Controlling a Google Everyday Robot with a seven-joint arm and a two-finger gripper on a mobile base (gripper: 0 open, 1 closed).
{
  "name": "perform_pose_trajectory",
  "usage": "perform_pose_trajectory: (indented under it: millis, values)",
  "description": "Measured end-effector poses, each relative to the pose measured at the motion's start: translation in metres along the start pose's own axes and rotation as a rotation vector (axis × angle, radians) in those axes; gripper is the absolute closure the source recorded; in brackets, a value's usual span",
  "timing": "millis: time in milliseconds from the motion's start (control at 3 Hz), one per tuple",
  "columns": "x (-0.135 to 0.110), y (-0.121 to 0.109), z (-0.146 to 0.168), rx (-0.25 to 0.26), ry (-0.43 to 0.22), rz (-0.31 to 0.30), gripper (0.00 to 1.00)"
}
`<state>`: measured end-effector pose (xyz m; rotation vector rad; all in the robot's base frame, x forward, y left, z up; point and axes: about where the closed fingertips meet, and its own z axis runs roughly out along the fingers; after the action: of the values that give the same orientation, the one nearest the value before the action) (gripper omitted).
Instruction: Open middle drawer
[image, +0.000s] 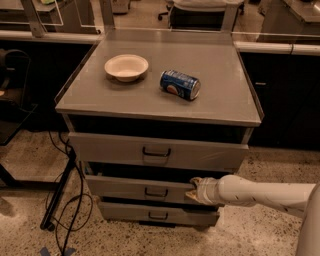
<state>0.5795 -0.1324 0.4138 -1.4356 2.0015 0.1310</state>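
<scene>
The grey cabinet has three drawers. The middle drawer (125, 189) is a low grey front with a small dark loop handle (156, 192). It stands a little out, with a dark gap above it. My gripper (193, 189), on a white arm reaching in from the right, sits at the right end of that drawer front, to the right of the handle. The taller top drawer (110, 148) with a label slot is above, and the lowest drawer (125, 212) is below.
On the cabinet top (115, 100) lie a white bowl (126, 66) and a blue can (180, 84) on its side. Black cables and a stand leg (60, 195) run along the floor at the left. Dark cabinets stand behind on both sides.
</scene>
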Motion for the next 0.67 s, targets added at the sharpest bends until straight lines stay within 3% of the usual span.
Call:
perform_pose_trajectory:
  millis: [333,667]
  values:
    - [-0.002,-0.002,-0.004,0.0,0.0,0.0,1.0]
    - [0.006,0.014,-0.013,0.009,0.004,0.016,1.0]
